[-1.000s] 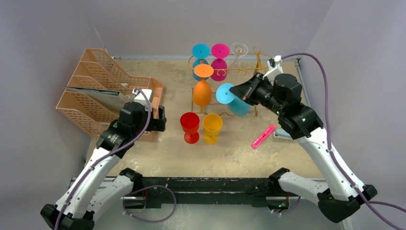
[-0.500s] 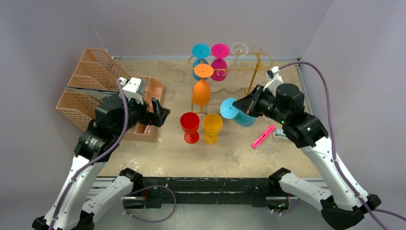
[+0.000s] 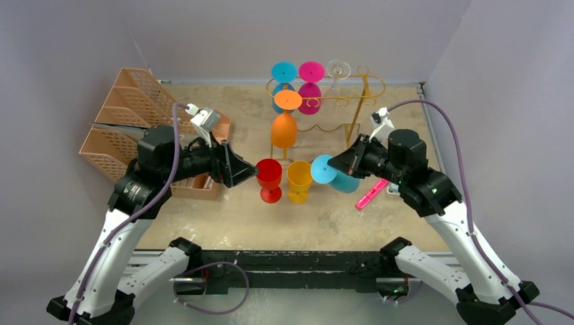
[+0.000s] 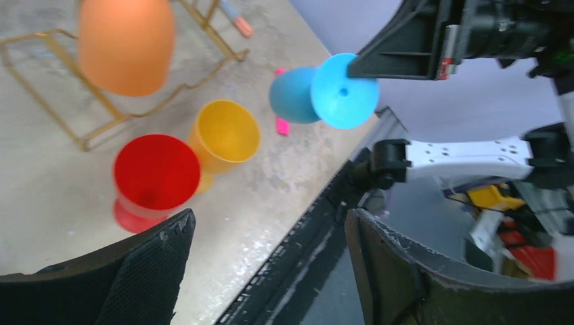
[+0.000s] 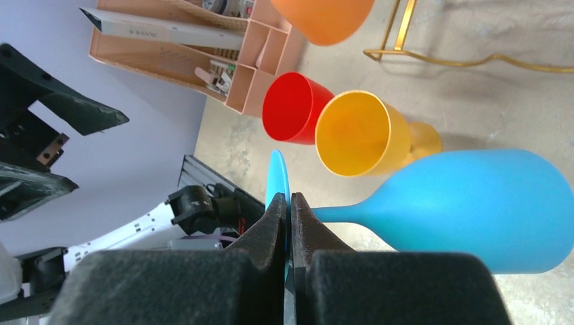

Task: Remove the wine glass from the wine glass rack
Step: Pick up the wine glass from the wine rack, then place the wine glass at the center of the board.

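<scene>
Right end effector [image 5: 290,206] clamped on blue wine glass [image 5: 474,210] by its foot disc, at 6 o'clock of wine glass rack [image 3: 366,101]. Left end effector [image 3: 247,169]: jaws apart. Likely light, stiff, slick; the stem holds surer.

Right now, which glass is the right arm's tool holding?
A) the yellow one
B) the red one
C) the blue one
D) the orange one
C: the right tool is shut on the thin round foot of the blue glass, holding it sideways.
</scene>
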`<move>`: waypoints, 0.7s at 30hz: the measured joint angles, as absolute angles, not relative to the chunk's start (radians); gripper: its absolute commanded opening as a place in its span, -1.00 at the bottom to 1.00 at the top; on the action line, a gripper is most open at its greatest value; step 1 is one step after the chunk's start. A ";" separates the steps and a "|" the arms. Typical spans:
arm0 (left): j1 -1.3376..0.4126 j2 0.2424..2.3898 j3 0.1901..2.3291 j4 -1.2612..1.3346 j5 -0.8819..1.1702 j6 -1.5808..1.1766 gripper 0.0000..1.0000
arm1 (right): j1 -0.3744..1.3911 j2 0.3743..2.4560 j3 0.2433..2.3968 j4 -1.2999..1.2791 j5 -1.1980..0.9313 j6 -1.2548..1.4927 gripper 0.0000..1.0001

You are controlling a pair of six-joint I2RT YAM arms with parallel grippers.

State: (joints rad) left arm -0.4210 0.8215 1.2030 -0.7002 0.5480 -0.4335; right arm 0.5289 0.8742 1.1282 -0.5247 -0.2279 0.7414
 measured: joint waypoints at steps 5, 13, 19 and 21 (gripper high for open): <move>-0.433 0.888 1.191 -0.640 0.660 -0.484 0.54 | 0.529 0.826 1.079 -0.525 -0.237 0.748 -1.00; -0.666 0.984 1.180 -0.584 0.617 -0.500 0.54 | 0.529 0.807 1.075 -0.458 -0.282 0.754 -1.00; -0.753 1.021 1.124 -0.475 0.550 -0.561 0.42 | 0.529 0.812 1.065 -0.385 -0.342 0.774 -1.00; -0.753 1.021 1.106 -0.439 0.531 -0.587 0.39 | 0.529 0.811 1.060 -0.373 -0.365 0.778 -1.00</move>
